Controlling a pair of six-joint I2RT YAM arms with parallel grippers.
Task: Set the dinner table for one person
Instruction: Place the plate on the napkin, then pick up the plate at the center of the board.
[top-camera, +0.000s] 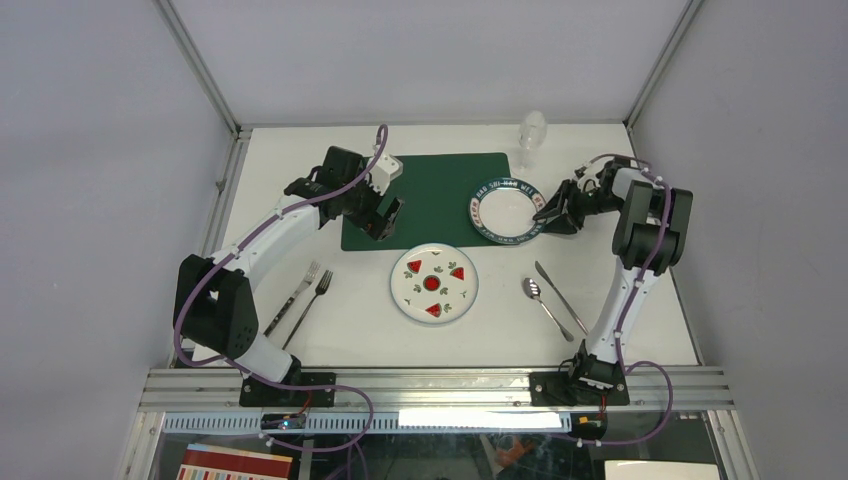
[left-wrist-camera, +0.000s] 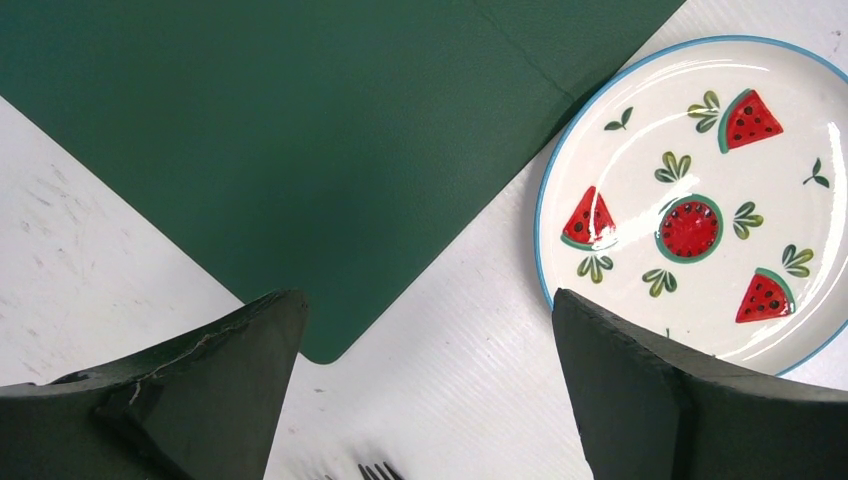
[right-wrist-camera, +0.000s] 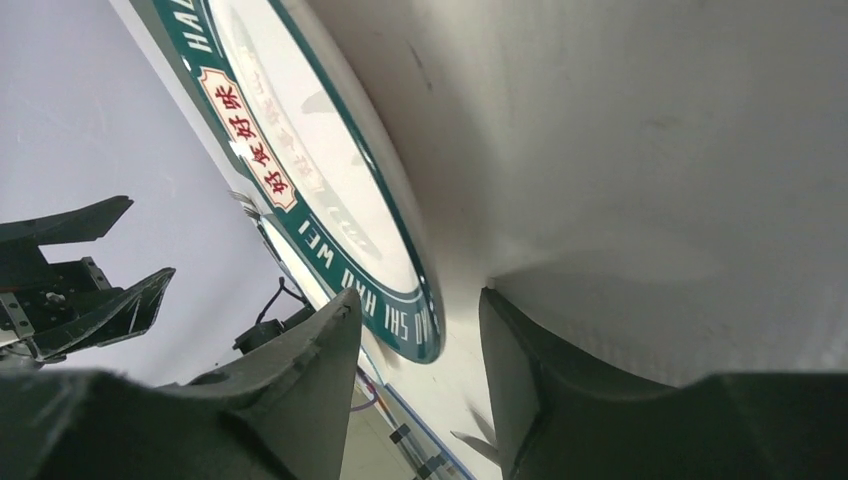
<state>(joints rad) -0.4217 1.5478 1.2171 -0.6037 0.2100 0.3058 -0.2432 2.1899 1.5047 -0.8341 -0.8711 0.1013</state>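
The white dinner table (top-camera: 360, 330) carries a dark green placemat (top-camera: 430, 195) at the back. A white plate with a green lettered rim (top-camera: 505, 208) lies across the mat's right edge. My right gripper (top-camera: 548, 215) is at that plate's right rim. In the right wrist view its fingers (right-wrist-camera: 300, 370) stand apart on either side of the rim (right-wrist-camera: 400, 300) without clamping it. A watermelon-patterned plate (top-camera: 434, 283) sits in front of the mat. My left gripper (top-camera: 388, 218) hangs wide open and empty over the mat's near left corner (left-wrist-camera: 320, 345).
Two forks (top-camera: 303, 295) lie at the left. A spoon (top-camera: 545, 302) and a knife (top-camera: 560, 297) lie at the right of the watermelon plate (left-wrist-camera: 700, 200). A clear glass (top-camera: 533, 135) stands at the back edge. Silver framing (top-camera: 430, 385) borders the near side.
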